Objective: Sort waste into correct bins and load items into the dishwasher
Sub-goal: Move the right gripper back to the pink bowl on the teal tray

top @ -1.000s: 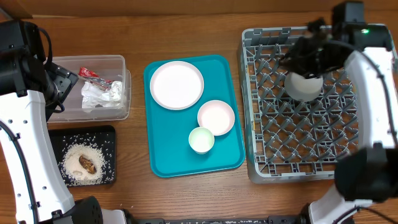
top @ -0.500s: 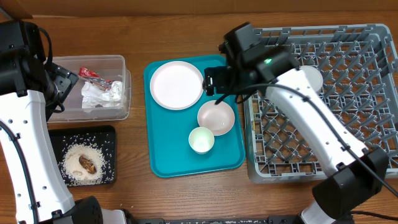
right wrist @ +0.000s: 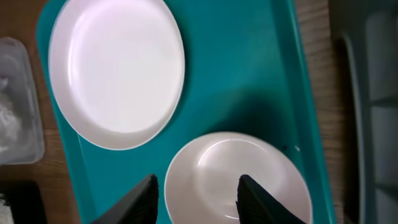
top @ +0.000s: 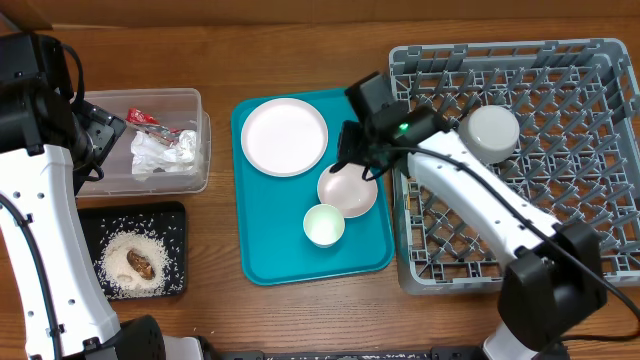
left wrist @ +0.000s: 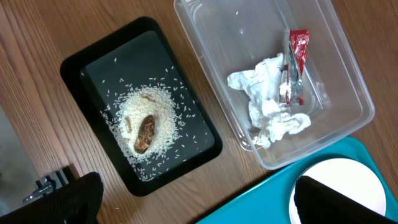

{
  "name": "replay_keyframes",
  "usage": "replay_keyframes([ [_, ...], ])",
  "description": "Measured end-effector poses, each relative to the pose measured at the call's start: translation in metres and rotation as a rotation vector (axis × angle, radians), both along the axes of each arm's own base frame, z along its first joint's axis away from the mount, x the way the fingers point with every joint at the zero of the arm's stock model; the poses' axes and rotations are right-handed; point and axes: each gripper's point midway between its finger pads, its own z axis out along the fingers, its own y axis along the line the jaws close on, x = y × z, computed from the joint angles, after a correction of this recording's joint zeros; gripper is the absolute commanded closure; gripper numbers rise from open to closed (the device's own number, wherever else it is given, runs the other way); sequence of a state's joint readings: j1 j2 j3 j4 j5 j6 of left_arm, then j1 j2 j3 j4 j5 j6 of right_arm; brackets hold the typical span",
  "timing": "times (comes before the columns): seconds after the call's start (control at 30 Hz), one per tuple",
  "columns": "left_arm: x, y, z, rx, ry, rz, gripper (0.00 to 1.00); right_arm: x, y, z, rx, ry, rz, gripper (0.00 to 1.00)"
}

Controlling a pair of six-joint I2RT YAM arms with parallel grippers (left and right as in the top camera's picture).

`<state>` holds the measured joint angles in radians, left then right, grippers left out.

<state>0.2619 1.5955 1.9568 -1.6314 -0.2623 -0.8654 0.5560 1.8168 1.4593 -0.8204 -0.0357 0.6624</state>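
Item: pale pink round bowl (right wrist: 230, 162), upright on the flat teal tray (right wrist: 249, 74) between the flat white plate (right wrist: 115, 68) and the small white cup (top: 323, 224), near the large grey lattice dish rack (top: 500, 200). Right gripper (right wrist: 199, 183): fingers apart, empty, poised with one finger outside the bowl's rim and one over its hollow; left gripper (left wrist: 199, 199): spread wide, holding nothing. Handling note: the fingers should likely sink until the thin wall sits deep between them before closing, as a shallow pinch may slip.

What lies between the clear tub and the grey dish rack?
The teal tray, holding the white plate, pink bowl and small cup; the overhead view shows it.
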Motion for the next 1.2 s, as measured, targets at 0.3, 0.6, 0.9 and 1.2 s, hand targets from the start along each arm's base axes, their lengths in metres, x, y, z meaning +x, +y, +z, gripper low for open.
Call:
replay_keyframes([
  [0.3,0.0,0.0,0.0,0.0,0.0,0.0,0.0,-0.012,0.032,-0.044,-0.006,0.063,0.003,0.49],
  [0.6,0.0,0.0,0.0,0.0,0.0,0.0,0.0,-0.017,0.02,-0.069,-0.091,0.108,-0.054,0.49],
  [0.9,0.0,0.0,0.0,0.0,0.0,0.0,0.0,-0.017,0.027,-0.085,-0.104,0.115,-0.058,0.54],
  [1.2,0.0,0.0,0.0,0.0,0.0,0.0,0.0,-0.026,0.027,-0.094,-0.127,0.146,-0.054,0.89],
])
